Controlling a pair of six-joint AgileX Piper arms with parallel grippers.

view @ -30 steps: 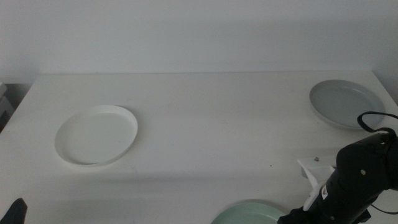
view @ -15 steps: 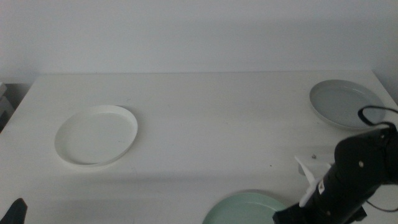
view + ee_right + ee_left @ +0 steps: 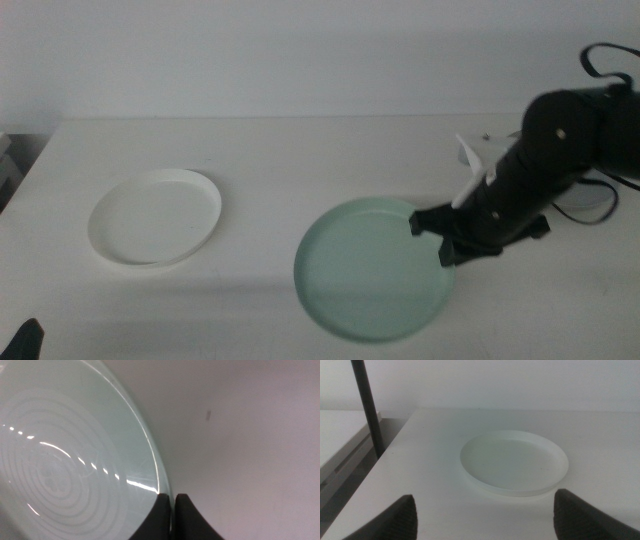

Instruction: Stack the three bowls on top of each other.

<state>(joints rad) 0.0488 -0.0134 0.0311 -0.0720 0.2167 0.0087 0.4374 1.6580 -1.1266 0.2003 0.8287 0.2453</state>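
My left tool (image 3: 482, 515) sits nearest of all, at the near left corner of the tabletop (image 3: 300, 160), jaws spread wide with nothing between them, just looking at the white bowl (image 3: 514, 461). It waits there.

Next out, the mint green bowl (image 3: 372, 268) is in my right tool (image 3: 447, 238). The jaws are pinched down on its right rim, and in the right wrist view the thin edge of the mint green bowl (image 3: 75, 455) runs straight into the narrow gap between them. It hangs near the middle of the tabletop, tipped a little; whether its far-side edge touches the surface I can't make out.

Further on, to the left, the white bowl (image 3: 155, 217) lies flat by itself, well apart from the green one and with nothing in it.

Farthest back on the right, the grey bowl (image 3: 585, 203) is mostly hidden behind my right arm; only a sliver shows.

So by my reckoning nothing is stacked yet. One bowl is up and carried, the first stacking is yet to be made, and then a second one on top. All of the stacking is left.
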